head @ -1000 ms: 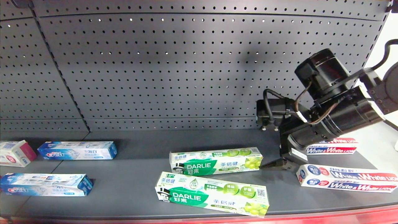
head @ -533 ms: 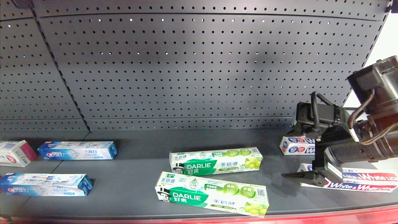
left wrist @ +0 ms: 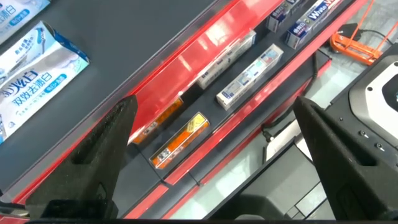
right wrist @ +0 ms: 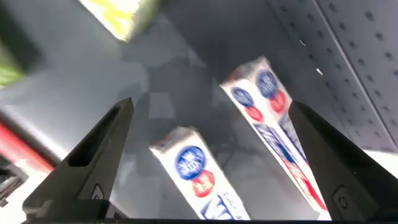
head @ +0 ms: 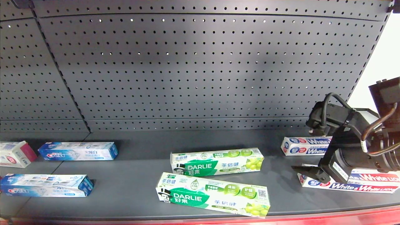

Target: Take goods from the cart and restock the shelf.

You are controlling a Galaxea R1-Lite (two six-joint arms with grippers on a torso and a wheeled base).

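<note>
Now, shelf [head: 140,187] stocked: near white toothpaste box [head: 375,182] lies lengthwise left-right at the right end, just under the right gripper [head: 307,174], whose jaws stand wide and empty. Right arm nearer; left gripper [left wrist: 214,102] also wide, empty.

Head camera faces the shelf [head: 137,184] from in front. Right wrist camera sits close, sharing the white boxes [right wrist: 264,93] under its gripper [right wrist: 211,106]. Left wrist camera overlooks the shelf's red edge [left wrist: 186,56].

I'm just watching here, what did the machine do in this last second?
The right arm pulled back toward the right end of the shelf, away from the green boxes; its open, empty end effector now hangs over the front white-and-red box. Nothing was taken or released. All boxes stayed put.
</note>
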